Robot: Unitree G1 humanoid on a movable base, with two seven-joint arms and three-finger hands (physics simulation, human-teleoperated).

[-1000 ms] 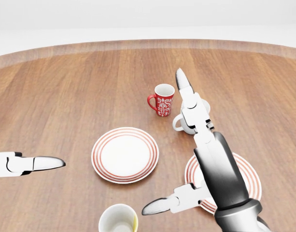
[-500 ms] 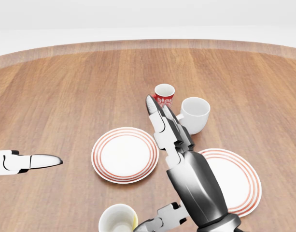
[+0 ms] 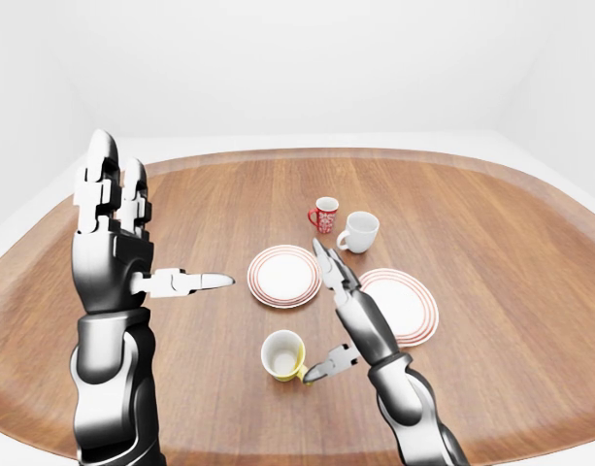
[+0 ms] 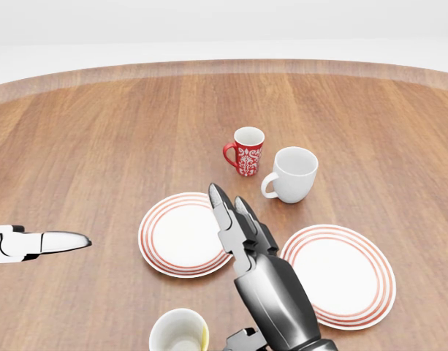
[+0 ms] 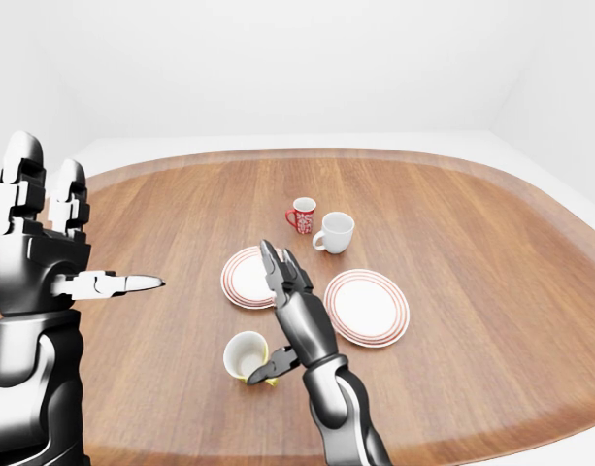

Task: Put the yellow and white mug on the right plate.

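Swept leftward and drawn back from beside the white mug [image 4: 293, 174], the right hand [image 3: 333, 320] is now held wide open just beside the yellow and white mug [image 3: 283, 354], thumb near its rim. A clipped rim could tip the mug over. It stands upright at the table's [image 3: 491, 243] near edge, white inside, yellow outside, well short of the right plate [image 3: 404, 306]. The left hand [image 3: 117, 243] is raised, fingers spread.
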